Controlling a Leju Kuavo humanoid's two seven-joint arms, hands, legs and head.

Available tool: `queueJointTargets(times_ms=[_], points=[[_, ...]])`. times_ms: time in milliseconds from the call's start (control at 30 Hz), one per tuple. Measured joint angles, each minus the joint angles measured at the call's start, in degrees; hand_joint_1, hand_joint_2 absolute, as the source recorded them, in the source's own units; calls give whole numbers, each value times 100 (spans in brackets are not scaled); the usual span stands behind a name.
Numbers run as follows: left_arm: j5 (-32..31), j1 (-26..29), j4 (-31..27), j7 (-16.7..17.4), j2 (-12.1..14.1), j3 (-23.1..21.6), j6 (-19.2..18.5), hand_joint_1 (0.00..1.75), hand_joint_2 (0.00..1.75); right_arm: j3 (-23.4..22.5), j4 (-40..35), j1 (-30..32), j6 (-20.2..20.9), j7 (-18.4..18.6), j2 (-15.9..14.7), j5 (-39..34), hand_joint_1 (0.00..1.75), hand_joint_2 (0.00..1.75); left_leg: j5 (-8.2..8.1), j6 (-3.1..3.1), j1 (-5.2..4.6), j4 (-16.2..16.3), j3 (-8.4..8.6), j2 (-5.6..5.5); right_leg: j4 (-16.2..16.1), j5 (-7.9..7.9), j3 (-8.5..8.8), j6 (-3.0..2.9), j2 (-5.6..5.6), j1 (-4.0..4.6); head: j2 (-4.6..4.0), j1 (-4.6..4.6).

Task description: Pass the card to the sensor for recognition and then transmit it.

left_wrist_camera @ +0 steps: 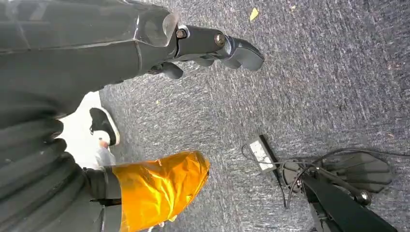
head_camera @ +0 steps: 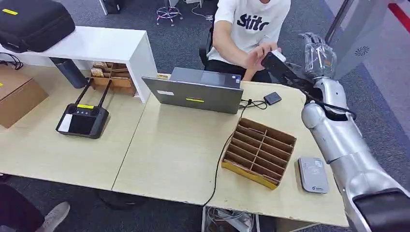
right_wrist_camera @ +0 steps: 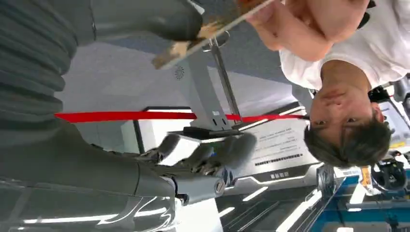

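The cardboard divider box (head_camera: 259,151) sits right of centre in the head view on the pale surface (head_camera: 174,154), and every slot that shows in it holds nothing. Below and to its right lies the grey card sensor (head_camera: 312,174), flat and just apart from the box. A black cable (head_camera: 220,159) runs past the box's left side and over the near edge. In the upper left, wooden cubbies (head_camera: 112,77) under a white shelf (head_camera: 96,43) hold small brownish items too small to tell. On that shelf rests a black case (head_camera: 34,21). A black controller (head_camera: 83,118) lies at the left, a brown carton (head_camera: 17,94) at the far left edge, and a grey laptop (head_camera: 196,92) stands at the top centre with a small black device (head_camera: 272,98) to its right.

The right hand (head_camera: 319,55) is raised at the upper right of the head view, not yet holding the card, which a seated person (head_camera: 251,24) holds out to it. The right wrist view shows the card's edge (right_wrist_camera: 212,31) at the top with the person's hand (right_wrist_camera: 270,19) on it, and the right hand's fingers (right_wrist_camera: 232,150) spread lower down.

The left wrist view looks at grey carpet (left_wrist_camera: 314,87); the left hand (left_wrist_camera: 212,46) near the top has its fingers open, holding nothing.
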Motion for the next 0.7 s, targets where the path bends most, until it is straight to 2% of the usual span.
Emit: queueJointTargets(times_ms=[167,233,300,700], points=[[0,10,0,-9,2,-7,2,0,175,-76,-79,117,-39,-41,-7,9,175,175,0,0,0,0,0,0,0,0,-1,0,0,0,0,0],[0,9,0,-52,2,-50,0,0,175,-253,-208,222,-59,-205,-7,31,175,175,0,0,0,0,-1,0,0,0,-1,0,0,0,0,0],[0,-8,0,-31,20,-96,-66,0,175,-487,-398,330,-96,-408,-7,-393,175,175,0,0,0,0,-2,-1,0,0,-1,0,-1,0,0,0],[0,-6,0,-66,39,-96,-55,0,175,-925,-1135,664,-103,-820,-7,-1323,175,175,0,0,0,0,-1,0,0,0,-1,0,0,0,0,0]])
